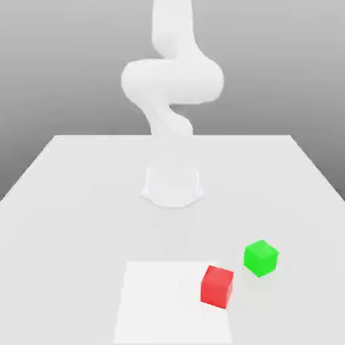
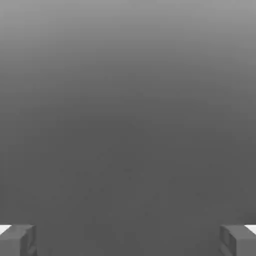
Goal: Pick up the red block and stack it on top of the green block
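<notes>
The red block [image 1: 217, 286] is sitting on the white surface [image 1: 74, 202], near the front edge in the exterior view and a little toward that view's right. It is resting on the right-hand edge of a brighter white square patch [image 1: 168, 303] marked on the surface, with part of it overhanging the patch's border. The block is lying flat, turned slightly so that one corner is pointing toward the camera.

The green block [image 1: 260, 257] is sitting just beside it, farther back and farther toward the exterior view's right. The two blocks are standing apart, with a narrow strip of bare surface showing between them. The green block is also lying flat and is turned a little, showing its top and two sides. Nothing is lying on top of either block.

The white arm [image 1: 172, 81] is rising from its round base [image 1: 172, 185] in the middle of the surface, well behind both blocks. It is bending back over itself and running up out of the top of the picture, and it is not touching either block.

In the hand view, the tool [image 2: 128, 240] is showing its two grey fingertips [image 2: 17, 240] at opposite sides of the picture, spread wide apart. Nothing is sitting between them; they are framing only a plain grey background.
</notes>
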Motion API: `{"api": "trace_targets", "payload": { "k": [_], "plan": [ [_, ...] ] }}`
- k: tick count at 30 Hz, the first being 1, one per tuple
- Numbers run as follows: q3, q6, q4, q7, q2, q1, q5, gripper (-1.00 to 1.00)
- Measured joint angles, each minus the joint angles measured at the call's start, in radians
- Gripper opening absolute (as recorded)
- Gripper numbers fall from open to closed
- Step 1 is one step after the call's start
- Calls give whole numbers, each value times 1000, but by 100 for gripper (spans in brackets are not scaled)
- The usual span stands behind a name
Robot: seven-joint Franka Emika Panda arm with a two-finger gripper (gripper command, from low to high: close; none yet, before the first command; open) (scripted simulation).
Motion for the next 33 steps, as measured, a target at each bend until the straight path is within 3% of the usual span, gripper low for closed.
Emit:
{"api": "trace_targets", "payload": {
  "k": [12, 20, 26, 27, 33],
  "plan": [
    [-32, 235, -208, -435, 446, 124, -90, 0],
    [-20, 396, -346, -834, 731, 196, 10, 0],
    [-5, 569, -337, -895, 945, 187, 37, 0],
    [-5, 594, -333, -895, 976, 187, 36, -100],
    [-5, 605, -331, -894, 991, 187, 34, -100]
  ]
}}
